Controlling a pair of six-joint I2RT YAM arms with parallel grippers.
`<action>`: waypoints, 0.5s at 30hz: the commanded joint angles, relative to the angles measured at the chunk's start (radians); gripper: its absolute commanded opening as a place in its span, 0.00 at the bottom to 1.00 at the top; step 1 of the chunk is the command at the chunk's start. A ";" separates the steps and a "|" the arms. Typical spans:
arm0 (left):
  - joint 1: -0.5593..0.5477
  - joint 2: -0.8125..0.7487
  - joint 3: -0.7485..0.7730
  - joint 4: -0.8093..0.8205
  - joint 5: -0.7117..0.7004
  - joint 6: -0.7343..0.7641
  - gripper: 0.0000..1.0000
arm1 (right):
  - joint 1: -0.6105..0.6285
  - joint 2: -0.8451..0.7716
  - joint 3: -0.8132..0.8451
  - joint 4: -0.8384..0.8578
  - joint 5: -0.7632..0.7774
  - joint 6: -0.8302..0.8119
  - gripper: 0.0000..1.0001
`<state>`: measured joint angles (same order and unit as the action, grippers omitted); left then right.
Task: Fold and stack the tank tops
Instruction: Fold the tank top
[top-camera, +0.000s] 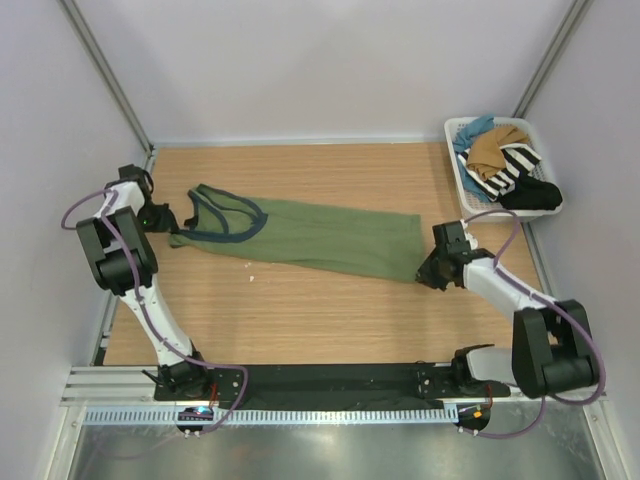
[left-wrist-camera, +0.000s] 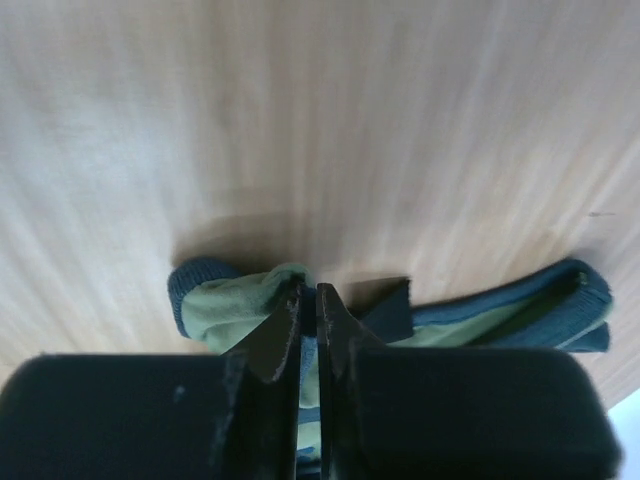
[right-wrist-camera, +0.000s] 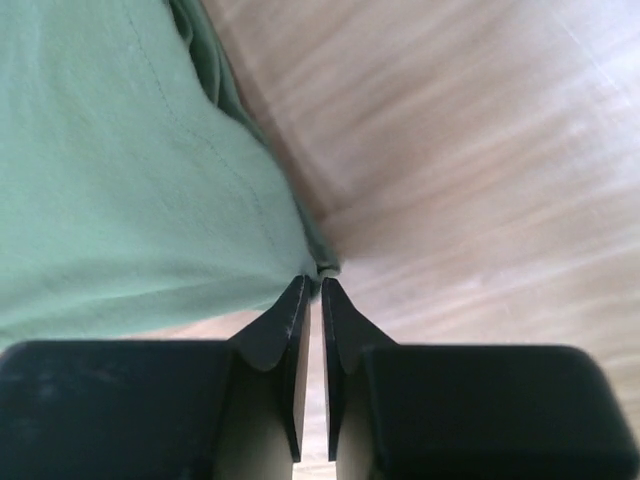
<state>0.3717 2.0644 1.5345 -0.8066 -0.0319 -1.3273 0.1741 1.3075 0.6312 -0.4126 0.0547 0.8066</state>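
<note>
Overhead, the olive tank top lies stretched across the table between two low, outstretched arms. Wrist views alone show the left gripper clenched on its strap; whether the right gripper grips the hem corner cannot be told

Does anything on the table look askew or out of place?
The green top lies askew, slanting across the table rather than square to its edges. A few tiny white specks lie on the wood near it; too small to identify.
</note>
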 joint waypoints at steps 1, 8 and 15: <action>-0.011 0.046 0.125 -0.032 -0.037 -0.016 0.06 | 0.024 -0.118 -0.063 -0.038 0.040 0.095 0.16; -0.033 0.112 0.296 -0.112 -0.039 0.062 0.46 | 0.045 -0.217 -0.004 -0.118 0.120 0.031 0.64; -0.028 -0.024 0.211 -0.143 -0.077 0.083 0.71 | 0.030 -0.100 0.201 -0.128 0.120 -0.118 0.60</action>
<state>0.3416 2.1483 1.7596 -0.8921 -0.0750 -1.2709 0.2176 1.1805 0.7391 -0.5560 0.1497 0.7769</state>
